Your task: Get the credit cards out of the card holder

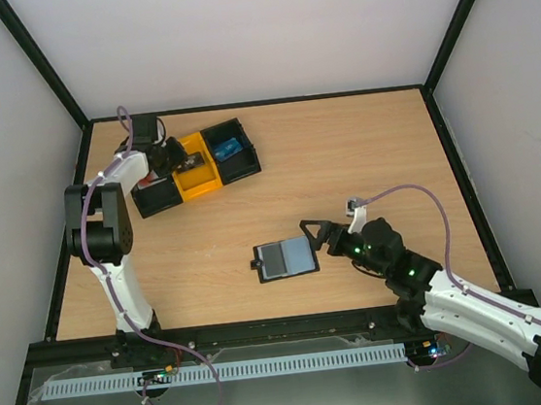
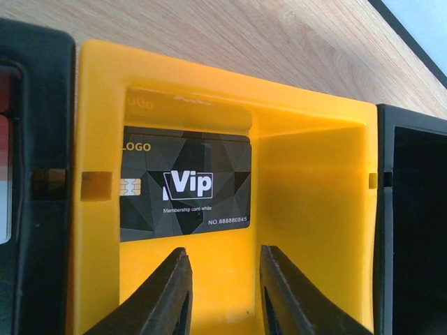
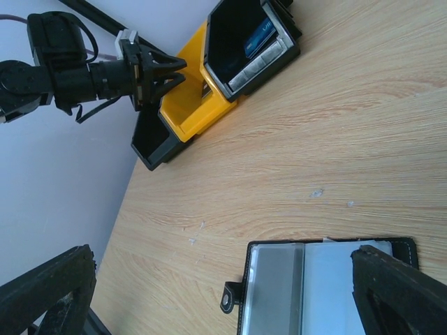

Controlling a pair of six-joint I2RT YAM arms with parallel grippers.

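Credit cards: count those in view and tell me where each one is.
3 clearly. A black Vip card is in the tray's yellow middle compartment; a blue card in one black end compartment, a red and white one in the other. The card holder or the compartments may hide more.

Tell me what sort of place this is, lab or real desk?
Probably a lab robot test cell, not a real desk: plain white panel walls, a black metal frame edging them, and a light wooden tabletop boxed in between.
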